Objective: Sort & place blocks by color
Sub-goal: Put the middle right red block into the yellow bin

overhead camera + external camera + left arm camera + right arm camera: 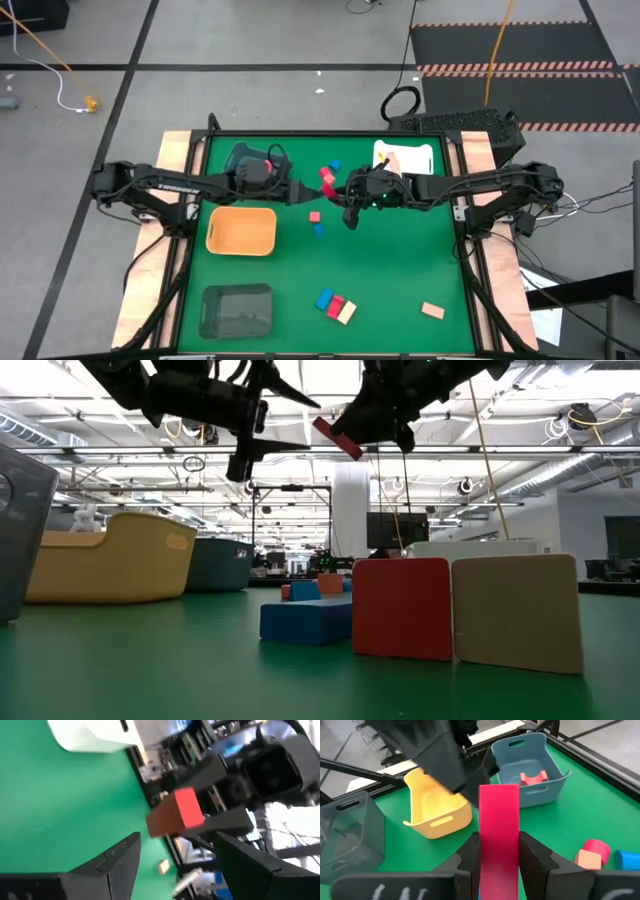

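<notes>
A red block (498,837) is pinched in the right gripper (498,851) above mid-table; the left gripper (175,852), at its nine o'clock, is held spread, empty.

Both arms meet above the table's (400,270) middle, the left gripper (303,190) just beside the block (326,177) that the right gripper (335,186) holds. Three blocks (336,305) lie touching near the front edge, between two trays (241,231) at left and a lone block (432,310) at right.
</notes>
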Robot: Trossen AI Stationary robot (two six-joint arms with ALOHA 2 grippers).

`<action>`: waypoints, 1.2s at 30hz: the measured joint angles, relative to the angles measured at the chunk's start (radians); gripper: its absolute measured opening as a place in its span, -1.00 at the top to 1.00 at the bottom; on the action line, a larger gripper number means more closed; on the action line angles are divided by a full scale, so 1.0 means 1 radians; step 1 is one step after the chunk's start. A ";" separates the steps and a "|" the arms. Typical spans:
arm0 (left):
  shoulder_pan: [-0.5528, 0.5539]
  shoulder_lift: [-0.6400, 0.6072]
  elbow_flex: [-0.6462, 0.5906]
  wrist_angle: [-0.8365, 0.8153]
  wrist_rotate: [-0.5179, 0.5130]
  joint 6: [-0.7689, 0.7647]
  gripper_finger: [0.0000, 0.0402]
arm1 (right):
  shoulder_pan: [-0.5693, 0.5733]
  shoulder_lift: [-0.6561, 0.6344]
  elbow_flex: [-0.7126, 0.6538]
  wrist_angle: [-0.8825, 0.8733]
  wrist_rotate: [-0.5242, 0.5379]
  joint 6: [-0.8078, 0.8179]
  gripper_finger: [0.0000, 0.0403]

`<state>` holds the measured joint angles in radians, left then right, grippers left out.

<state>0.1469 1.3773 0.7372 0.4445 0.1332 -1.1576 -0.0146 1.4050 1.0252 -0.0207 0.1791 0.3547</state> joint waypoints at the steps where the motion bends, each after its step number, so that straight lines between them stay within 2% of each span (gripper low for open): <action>1: 0.003 0.000 0.000 0.004 -0.008 0.001 -0.25 | 0.002 0.005 0.000 0.003 0.001 0.001 0.60; 11: 0.019 0.010 0.000 -0.004 -0.037 0.030 -0.25 | 0.018 0.084 0.000 0.061 0.002 0.009 0.60; 28: -0.005 0.011 0.000 -0.086 -0.055 -0.026 -0.23 | 0.008 0.096 -0.002 0.143 0.007 -0.027 0.60; 32: -0.004 0.011 0.000 -0.082 -0.055 -0.026 -0.08 | 0.008 0.097 -0.002 0.148 0.004 -0.059 0.60; 36: -0.004 0.010 0.001 -0.071 -0.054 -0.022 0.21 | 0.006 0.101 -0.002 0.153 0.006 -0.089 0.60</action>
<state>0.1425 1.3875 0.7379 0.3734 0.0792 -1.1800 -0.0085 1.5064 1.0233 0.1324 0.1852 0.2654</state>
